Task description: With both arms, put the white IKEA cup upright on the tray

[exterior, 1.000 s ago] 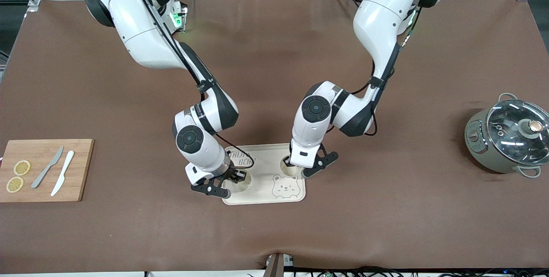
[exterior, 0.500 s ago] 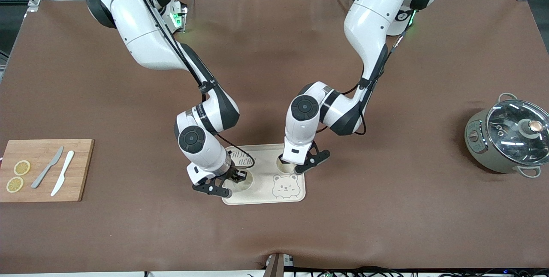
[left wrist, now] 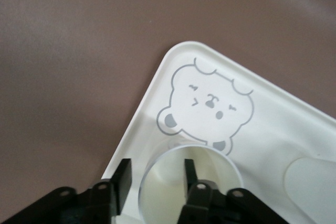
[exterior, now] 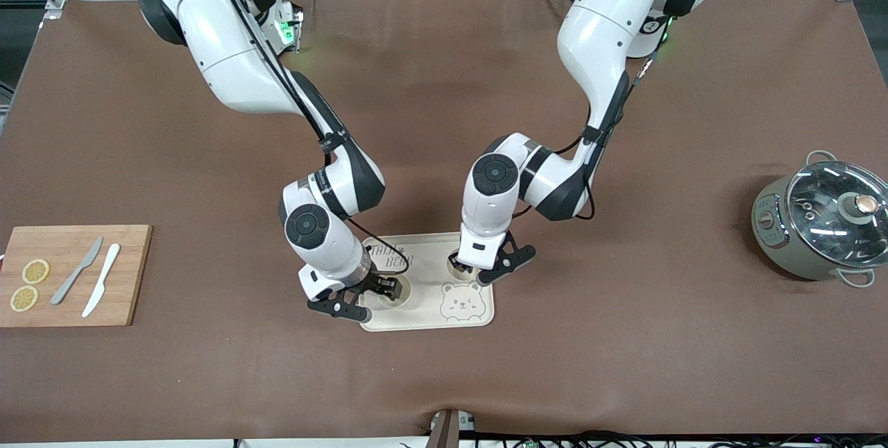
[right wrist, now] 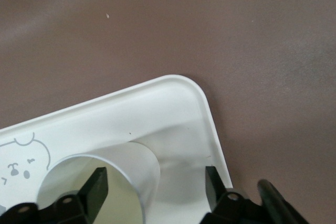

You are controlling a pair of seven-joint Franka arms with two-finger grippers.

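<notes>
White cups upright on tray (exterior: pixel 430 320), one (left wrist: pixel 189 184) straddled at its rim by left gripper (left wrist: pixel 153 178), other (right wrist: pixel 100 187) likewise by right gripper (right wrist: pixel 155 184), fingers of both spread apart, seemingly released so neither cup tips.

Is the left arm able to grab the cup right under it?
Probably yes. The left gripper is open right at the cup standing on the tray, with one finger inside the rim and the other outside, so only the cup's wall sits between them.
</notes>
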